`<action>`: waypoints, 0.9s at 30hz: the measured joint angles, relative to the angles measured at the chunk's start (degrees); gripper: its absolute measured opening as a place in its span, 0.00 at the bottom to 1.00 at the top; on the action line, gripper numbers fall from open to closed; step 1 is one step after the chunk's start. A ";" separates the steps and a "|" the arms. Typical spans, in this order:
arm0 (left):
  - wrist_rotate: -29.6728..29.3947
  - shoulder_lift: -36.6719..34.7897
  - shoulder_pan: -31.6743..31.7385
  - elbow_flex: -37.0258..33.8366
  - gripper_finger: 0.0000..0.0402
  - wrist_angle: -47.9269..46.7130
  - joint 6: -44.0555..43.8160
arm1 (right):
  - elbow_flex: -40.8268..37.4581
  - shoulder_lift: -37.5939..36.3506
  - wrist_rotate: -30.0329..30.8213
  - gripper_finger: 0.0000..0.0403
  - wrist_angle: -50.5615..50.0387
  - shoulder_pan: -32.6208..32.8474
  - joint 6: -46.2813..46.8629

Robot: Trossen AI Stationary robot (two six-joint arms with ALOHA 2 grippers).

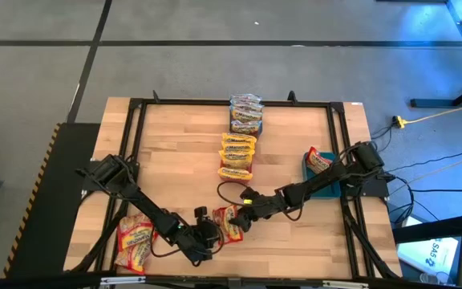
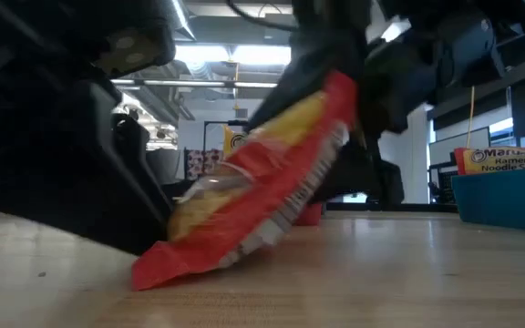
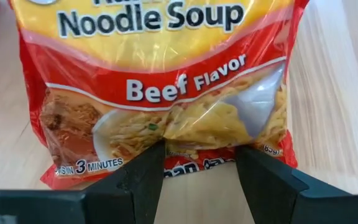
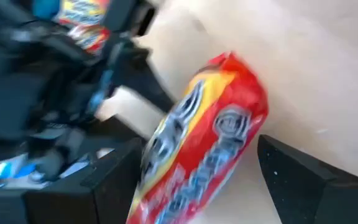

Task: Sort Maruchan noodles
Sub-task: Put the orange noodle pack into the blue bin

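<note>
A wooden table [image 1: 175,152] edged by a black frame was seen from above, with both dark arms reaching toward the lower middle of the frame. A red and yellow beef-flavor packet [image 1: 229,222] was found there, between the two grippers. In the low view the same packet [image 2: 253,187] was shown tilted, its lower edge resting on the wood and its upper end raised.

The left gripper [image 1: 207,238] was placed at the lower centre of the overhead frame, just beside the packet. Its fingers [image 3: 143,180] were spread apart, and the packet's bottom edge [image 3: 160,93] was met by their tips; whether the packet was actually pinched could not be told.

The right gripper [image 1: 245,218] was brought in from the right, and its fingers [image 4: 291,180] were held wide on either side of the packet [image 4: 204,137], with a clear gap visible on one side.

A column of further packets was laid at the upper middle of the table: bluish ones [image 1: 245,114] nearest the top edge, yellow-orange ones [image 1: 237,156] below them. Two red packets [image 1: 135,241] were stacked at the lower left. One more packet [image 1: 319,160] was set in a teal bin [image 1: 327,186] at the right, and that bin [image 2: 504,196] was also seen at the right of the low view.
</note>
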 joint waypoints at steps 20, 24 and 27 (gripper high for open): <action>0.92 -0.01 2.08 0.00 0.48 2.95 1.46 | 0.06 5.59 -1.17 0.52 6.84 -0.02 -2.84; 5.07 -1.62 2.09 0.01 0.48 0.40 1.48 | 0.10 5.57 -1.59 0.38 7.17 -0.02 -4.65; 7.49 -3.68 1.66 0.02 0.48 -2.94 1.11 | 0.08 5.57 -1.49 0.33 7.14 0.00 -7.52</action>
